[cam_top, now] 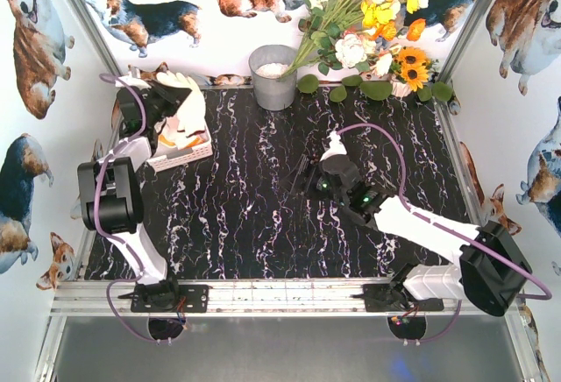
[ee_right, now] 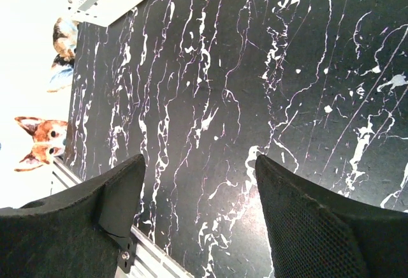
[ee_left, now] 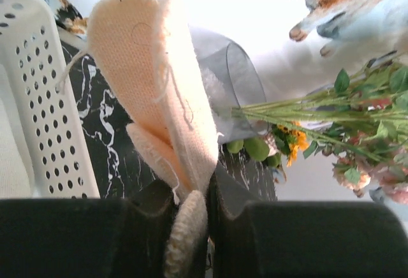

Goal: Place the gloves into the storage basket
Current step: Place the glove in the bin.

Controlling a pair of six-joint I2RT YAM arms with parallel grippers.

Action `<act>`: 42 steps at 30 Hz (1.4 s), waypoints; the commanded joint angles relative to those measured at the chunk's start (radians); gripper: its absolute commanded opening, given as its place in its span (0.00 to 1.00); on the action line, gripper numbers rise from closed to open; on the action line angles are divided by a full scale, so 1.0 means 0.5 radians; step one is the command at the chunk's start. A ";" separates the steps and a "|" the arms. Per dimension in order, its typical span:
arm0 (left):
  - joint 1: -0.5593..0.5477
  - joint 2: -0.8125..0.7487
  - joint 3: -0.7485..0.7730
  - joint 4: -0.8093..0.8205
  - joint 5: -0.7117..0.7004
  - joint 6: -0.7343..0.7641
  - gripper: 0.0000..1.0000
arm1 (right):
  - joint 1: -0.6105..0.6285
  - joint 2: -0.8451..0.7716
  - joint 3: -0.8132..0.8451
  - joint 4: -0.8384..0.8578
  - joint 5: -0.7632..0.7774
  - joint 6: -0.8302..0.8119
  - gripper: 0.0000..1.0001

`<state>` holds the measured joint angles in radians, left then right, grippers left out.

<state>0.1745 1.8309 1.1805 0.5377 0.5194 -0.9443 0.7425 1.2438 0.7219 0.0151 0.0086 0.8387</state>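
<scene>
In the upper left of the top view, the left arm is folded upward, with its wrist turned over the storage basket (cam_top: 186,156). The left gripper (ee_left: 191,211) is pressed tightly on a cream glove (ee_left: 156,80), which it holds above the basket rim. Something white and orange lies inside the basket, perhaps other gloves. The right arm reaches low from the lower right toward the middle. The right gripper (ee_right: 199,166) is spread wide over the black marbled table (ee_right: 268,67) and holds nothing.
</scene>
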 commanded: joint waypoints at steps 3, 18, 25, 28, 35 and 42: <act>0.031 0.115 0.002 0.298 -0.105 -0.174 0.00 | -0.007 -0.094 -0.030 0.025 0.077 -0.015 0.72; 0.031 0.248 -0.090 0.299 -0.268 -0.122 0.00 | -0.008 -0.118 -0.030 -0.021 0.108 0.015 0.72; 0.031 0.311 -0.115 0.347 -0.279 -0.078 0.00 | -0.008 -0.131 -0.036 -0.035 0.116 0.021 0.72; 0.034 0.338 -0.092 0.348 -0.281 -0.048 0.00 | -0.006 -0.134 -0.036 -0.040 0.117 0.022 0.72; 0.043 0.356 -0.051 0.287 -0.322 0.117 0.00 | -0.007 -0.152 -0.048 -0.039 0.120 0.038 0.72; 0.090 0.339 -0.051 0.295 -0.341 0.214 0.00 | -0.006 -0.175 -0.060 -0.055 0.117 0.044 0.72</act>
<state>0.1905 1.9984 1.1278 0.6621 0.3683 -0.8959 0.7410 1.1923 0.7010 -0.0360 0.0429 0.8566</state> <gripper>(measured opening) 0.085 0.720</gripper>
